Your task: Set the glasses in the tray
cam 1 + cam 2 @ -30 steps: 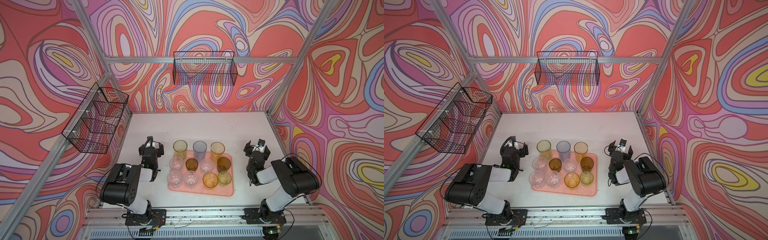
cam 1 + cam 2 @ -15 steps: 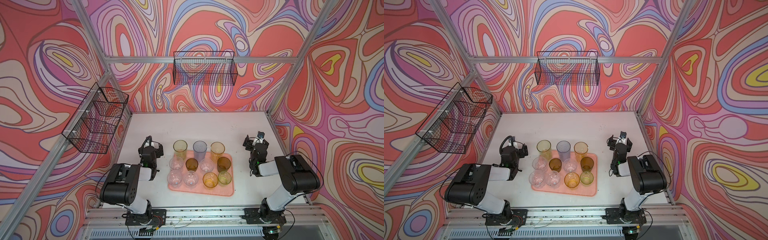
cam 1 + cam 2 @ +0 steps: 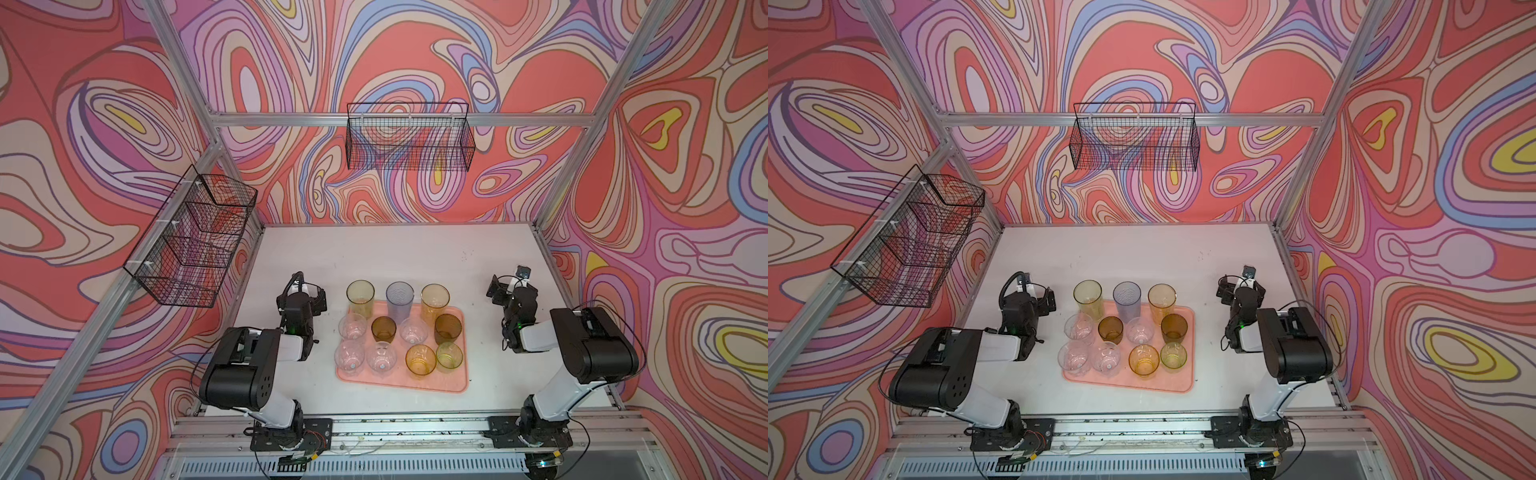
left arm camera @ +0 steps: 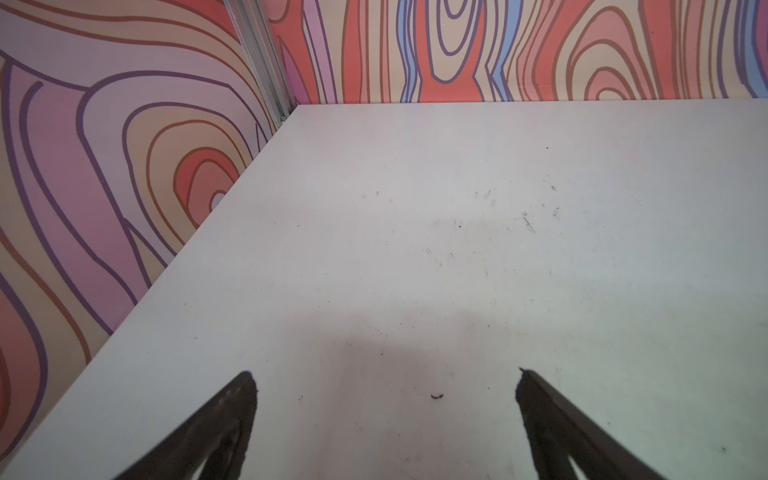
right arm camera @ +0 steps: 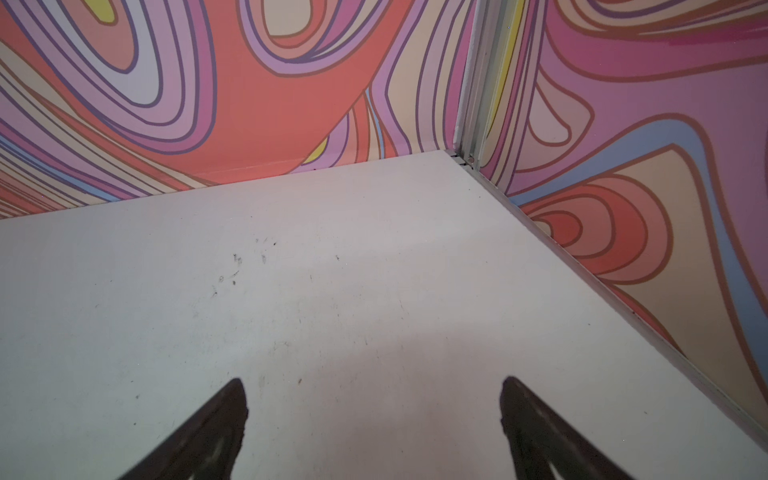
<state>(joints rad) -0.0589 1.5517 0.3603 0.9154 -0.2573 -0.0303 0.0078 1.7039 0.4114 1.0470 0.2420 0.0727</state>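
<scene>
The salmon-pink tray [image 3: 415,384] [image 3: 1142,384] lies at the table's front middle. Several glasses stand upright in it. Tall yellow [image 3: 360,293], blue-grey [image 3: 400,296] and orange [image 3: 435,298] ones line its far edge. Short clear ones [image 3: 350,355], two brown ones [image 3: 382,329], an amber one [image 3: 420,360] and a green one [image 3: 449,356] stand in front of them. In both top views my left gripper [image 3: 305,297] [image 3: 1032,297] is left of the tray and my right gripper [image 3: 509,291] [image 3: 1239,291] is right of it. Both wrist views show open, empty jaws over bare table, left gripper [image 4: 384,382] and right gripper [image 5: 372,390].
A black wire basket [image 3: 409,141] hangs on the back wall and another [image 3: 191,241] on the left wall. Patterned walls and aluminium posts [image 4: 262,58] [image 5: 478,83] close in the white table [image 3: 374,253] on three sides.
My right gripper has shifted slightly toward the far right and turned, away from the tray. The left arm and the glasses have stayed put.
</scene>
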